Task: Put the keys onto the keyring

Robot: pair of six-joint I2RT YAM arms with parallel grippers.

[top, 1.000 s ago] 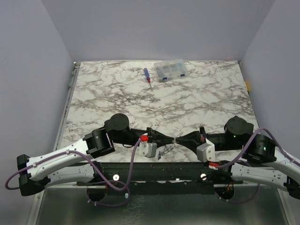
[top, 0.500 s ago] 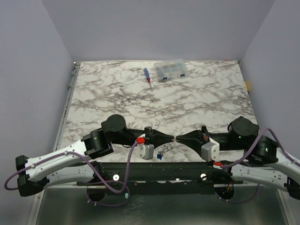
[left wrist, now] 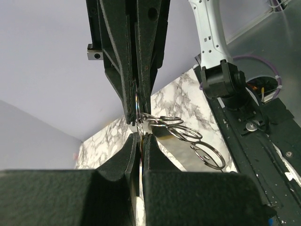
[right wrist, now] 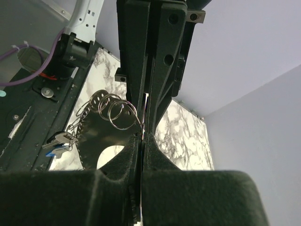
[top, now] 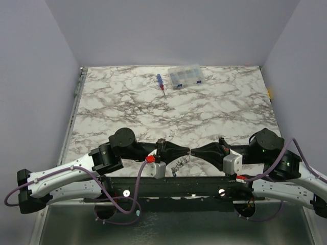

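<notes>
My left gripper (top: pixel 188 151) and right gripper (top: pixel 193 151) meet tip to tip above the table's near edge. Both are shut on the rim of the keyring. In the right wrist view the keyring (right wrist: pixel 94 136) is a dark flat hoop with holes along its edge, held edge-on between my right gripper's (right wrist: pixel 142 135) pads. In the left wrist view it (left wrist: pixel 186 153) runs out to the right of my left gripper (left wrist: pixel 140 136). Several wire split rings (left wrist: pixel 188 136) hang on it. The keys (right wrist: pixel 59 141), one blue-headed, dangle below in a bunch (top: pixel 176 166).
A blue-and-red screwdriver (top: pixel 160 83) and a clear compartment box (top: pixel 187 76) lie at the far side of the marble table (top: pixel 127 102). The black mounting rail (top: pixel 173 182) runs just below the dangling keys. Grey walls close in the left, right and back.
Both wrists have turned a little and the elbows have shifted. The fingertips stay together at the same spot, still shut on the keyring.
</notes>
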